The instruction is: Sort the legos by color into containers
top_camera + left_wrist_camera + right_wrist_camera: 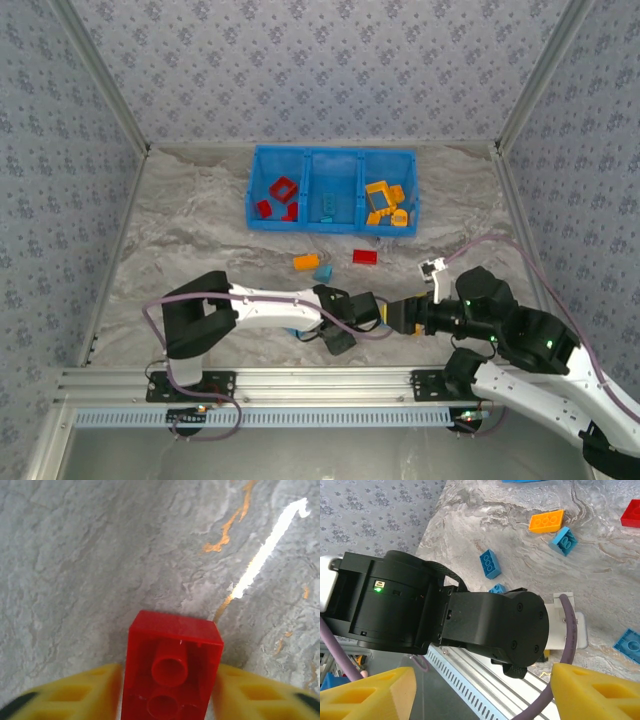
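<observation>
One red brick sits seemingly clamped in the left gripper; the right gripper gapes wide

- Top view: bright, even overhead light, soft faint shadows.
- Left wrist view: white glare streak across table; yellow fingers blurred at the bottom edge.
- Right wrist view: evenly lit, sharp.

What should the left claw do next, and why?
Probably lift and carry toward the left compartment of the blue bin. The left claw has its yellow fingers on both sides of a red brick, seemingly gripped, and the top view shows red pieces lying in that left compartment.
</observation>
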